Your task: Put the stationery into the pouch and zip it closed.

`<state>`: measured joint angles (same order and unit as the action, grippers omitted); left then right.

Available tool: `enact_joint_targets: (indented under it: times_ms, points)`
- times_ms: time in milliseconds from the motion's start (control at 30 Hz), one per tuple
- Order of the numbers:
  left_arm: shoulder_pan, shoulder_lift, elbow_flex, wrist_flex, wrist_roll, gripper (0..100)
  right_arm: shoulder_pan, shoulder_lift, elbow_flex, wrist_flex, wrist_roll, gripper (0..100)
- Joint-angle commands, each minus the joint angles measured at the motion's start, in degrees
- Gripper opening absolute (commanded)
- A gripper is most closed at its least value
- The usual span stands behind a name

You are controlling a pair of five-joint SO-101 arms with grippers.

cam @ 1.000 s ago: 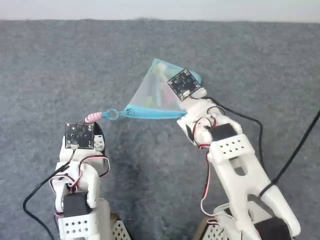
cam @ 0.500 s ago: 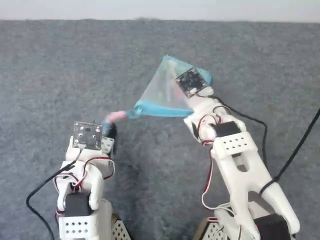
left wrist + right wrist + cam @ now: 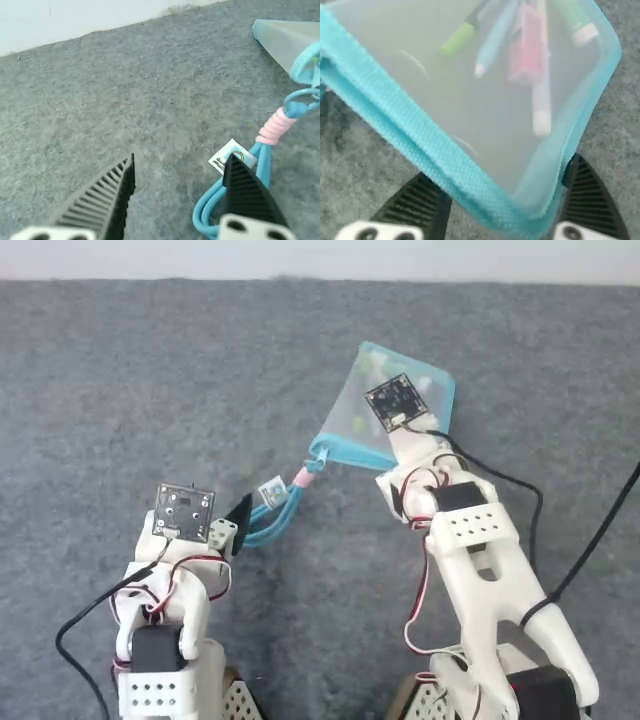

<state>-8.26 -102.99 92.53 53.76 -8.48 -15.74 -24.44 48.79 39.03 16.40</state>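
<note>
The pouch (image 3: pixel 485 100), clear with blue edging and pens (image 3: pixel 540 90) lying inside, has one corner set between the right fingers (image 3: pixel 415 205). They appear spread around it, though any contact is hard to see. From another corner of the pouch a blue cord (image 3: pixel 264 162) with a pink wrap (image 3: pixel 274 127) and a small tag (image 3: pixel 231 155) runs over the grey surface (image 3: pixel 125 90) to the left fingers (image 3: pixel 107 200), which are spread wide and hold nothing, the cord's loop lying just beside one of them and the tag near its tip.
</note>
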Motion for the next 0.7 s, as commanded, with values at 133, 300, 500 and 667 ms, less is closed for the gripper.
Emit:
enact_joint_targets:
  times_ms: [133, 300, 500, 667]
  points:
    - [0.1, -1.2, 0.3, -1.1, -0.5, 27, 1.2, -0.6, -2.0, 0.2, -1.2, 6.2]
    - [0.0, -1.2, 3.7, -6.7, -0.5, 27, 1.1, -0.6, -1.8, 0.2, -1.1, 0.6]
    - [0.1, -1.2, 4.0, -7.1, -0.5, 27, 0.0, -0.7, -3.2, 3.2, -1.3, 0.6]
    - [0.1, -1.1, 4.0, -7.0, -0.5, 27, -5.4, -5.7, -6.6, 18.2, -1.4, 0.7]
